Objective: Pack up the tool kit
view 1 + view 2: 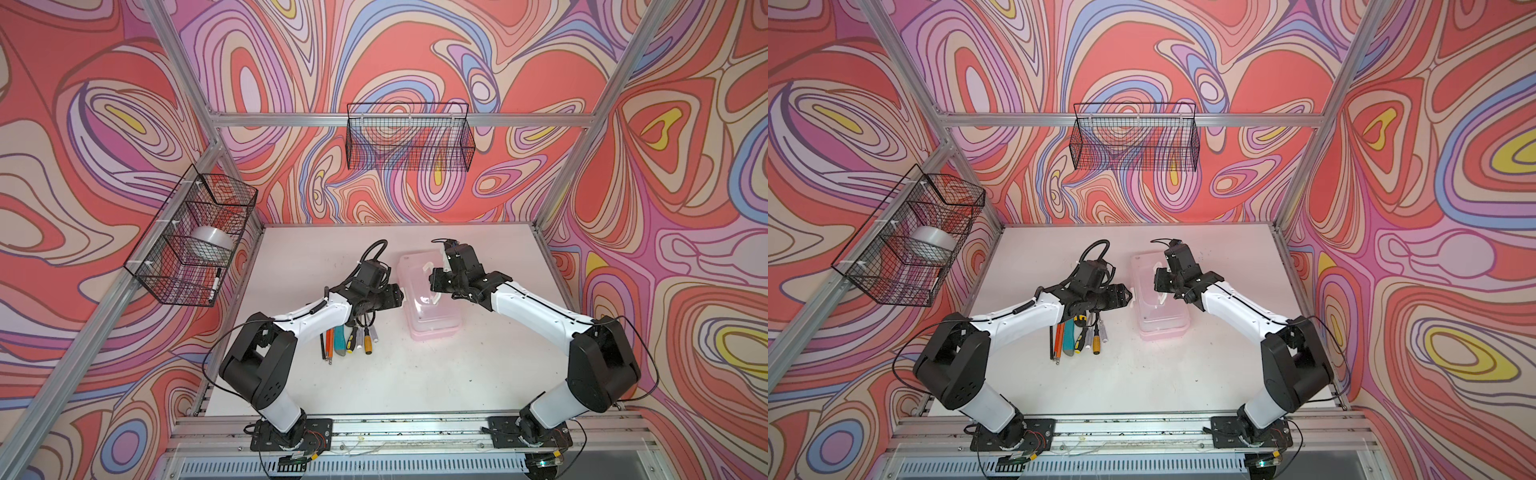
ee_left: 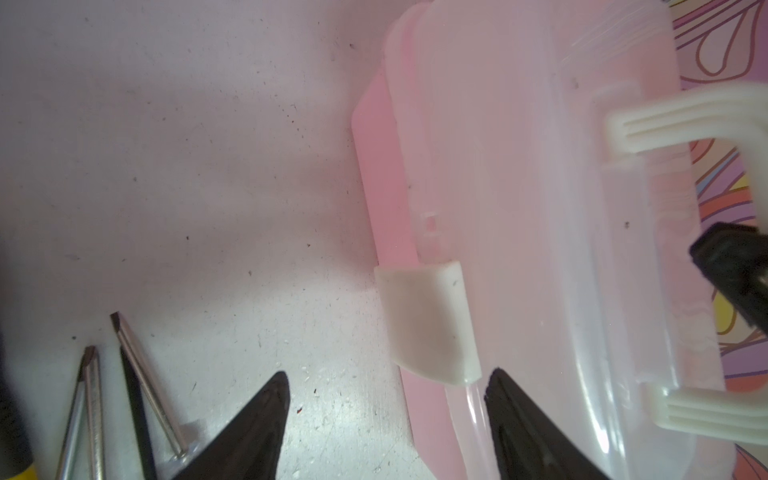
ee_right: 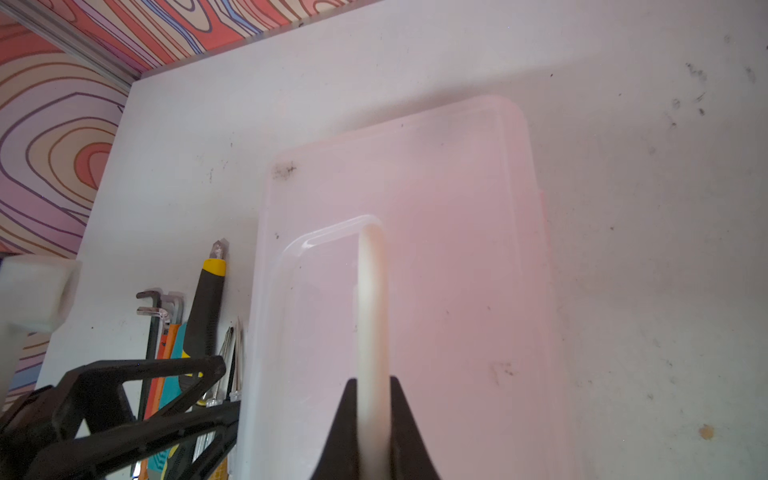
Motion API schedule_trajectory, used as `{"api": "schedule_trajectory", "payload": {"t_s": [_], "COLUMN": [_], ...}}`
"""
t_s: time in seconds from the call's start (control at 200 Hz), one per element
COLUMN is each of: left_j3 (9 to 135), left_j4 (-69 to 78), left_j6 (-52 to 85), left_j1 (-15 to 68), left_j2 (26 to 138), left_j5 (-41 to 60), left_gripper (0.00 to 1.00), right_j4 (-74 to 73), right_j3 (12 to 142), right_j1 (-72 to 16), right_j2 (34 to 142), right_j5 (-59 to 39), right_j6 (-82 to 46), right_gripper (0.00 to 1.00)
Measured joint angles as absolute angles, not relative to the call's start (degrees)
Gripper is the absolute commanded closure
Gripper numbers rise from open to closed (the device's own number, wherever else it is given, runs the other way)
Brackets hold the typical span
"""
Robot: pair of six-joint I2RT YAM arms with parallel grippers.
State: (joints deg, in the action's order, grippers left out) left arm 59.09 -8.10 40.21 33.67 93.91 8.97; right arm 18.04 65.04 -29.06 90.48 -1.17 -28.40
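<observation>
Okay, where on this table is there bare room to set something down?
Widest free patch: the table between the tool row, the case and the front rail. Another strip lies behind the case, toward the back wall. Crowded: between tools and case, where the left gripper sits.

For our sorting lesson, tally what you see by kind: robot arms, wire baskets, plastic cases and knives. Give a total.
Arms: 2
Baskets: 2
Cases: 1
Knives: 2
Total: 7
</observation>
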Motion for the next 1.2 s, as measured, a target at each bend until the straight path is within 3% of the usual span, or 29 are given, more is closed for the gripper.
{"api": "schedule_trajectory", "payload": {"t_s": [1.202], "left_j3": [67.66], "left_j4": [-22.57], "left_j6": [36.64], "left_j1": [40.12], "left_j2": [102.61], "left_j5": [-15.0], "left_gripper": [0.21], "right_j4": [18.22], "right_j3": [64.93], "right_j1": [-30.48], "right_j2": [90.11], "right_j5": [4.89], "right_j6": [-29.1], "right_gripper": [1.0]}}
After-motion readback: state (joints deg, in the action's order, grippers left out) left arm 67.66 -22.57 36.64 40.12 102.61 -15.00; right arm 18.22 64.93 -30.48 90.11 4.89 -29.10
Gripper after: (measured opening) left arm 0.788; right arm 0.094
